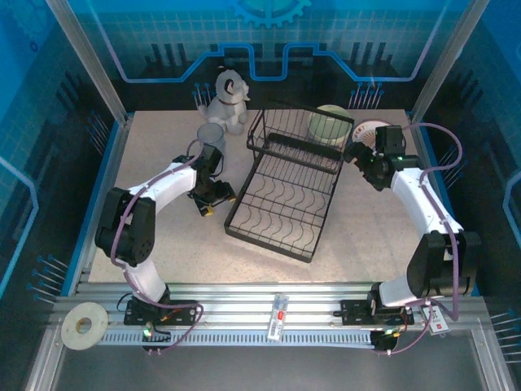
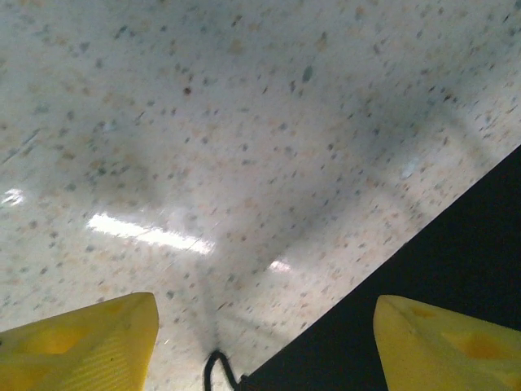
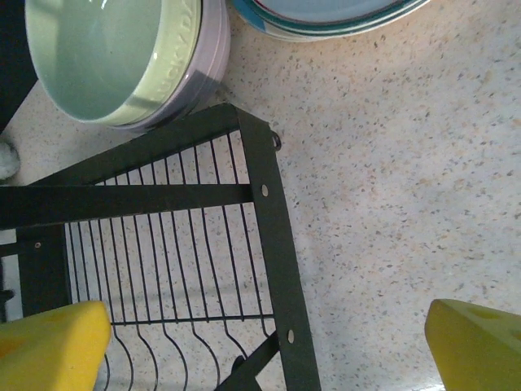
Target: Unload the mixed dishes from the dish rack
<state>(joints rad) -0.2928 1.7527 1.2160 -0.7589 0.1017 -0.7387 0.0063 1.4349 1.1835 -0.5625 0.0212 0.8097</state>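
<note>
Dish rack (image 1: 281,199) sits mid-table. Its long axis runs near-to-far, leaning right at the far end. Raised basket tier is at the far end, flat slotted tray points toward the arm bases. Slots look bare.

Pale green bowl (image 3: 89,49) is nested in lavender bowl (image 3: 207,57), mouth up, on the table (image 2: 244,122) just beyond the rack's far-right corner. Stack of plates (image 3: 326,16) lies flat, right of the bowls and off the rack. Greyish tumbler (image 1: 209,134) stands upright left of the rack's far end, beside the dog figurine (image 1: 228,98).

Left gripper (image 2: 264,326) is low over the table at the rack's near-left edge. Yellow fingers (image 2: 89,342) are spread, nothing between them. Right gripper (image 3: 267,334) hangs above the rack's far-right corner, jaws wide apart, grasping nothing, rack frame below.
</note>
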